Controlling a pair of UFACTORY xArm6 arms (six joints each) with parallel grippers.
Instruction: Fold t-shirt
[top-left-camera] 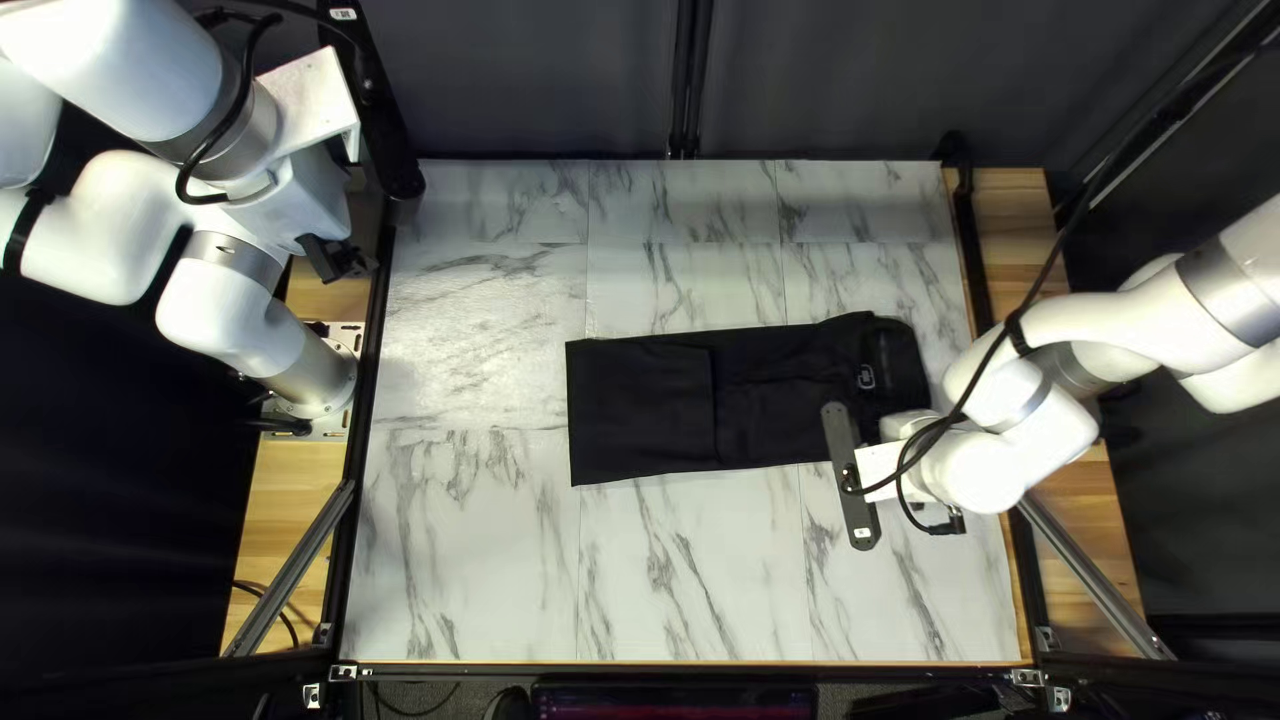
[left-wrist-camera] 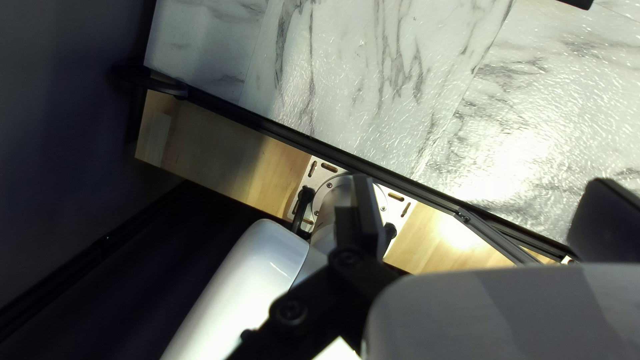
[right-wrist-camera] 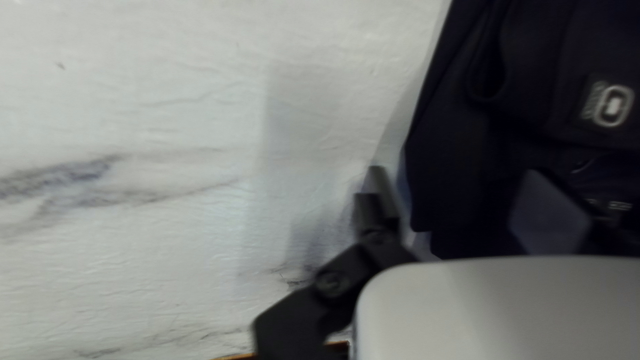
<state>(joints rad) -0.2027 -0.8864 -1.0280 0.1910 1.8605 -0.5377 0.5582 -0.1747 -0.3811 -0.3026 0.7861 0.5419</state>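
Right end effector [top-left-camera: 891, 463] over t-shirt [top-left-camera: 640, 407] edge

A dark curtain [top-left-camera: 534, 80] hung beyond the far edge of the marbled bench [top-left-camera: 467, 560]; light [left-wrist-camera: 510, 163] glared near its left edge.

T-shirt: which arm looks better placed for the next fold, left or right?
Right, I'd judge. The right gripper is open over the T-shirt at its labelled end; the left gripper, also open, hangs near the left edge of the table, away from the cloth.
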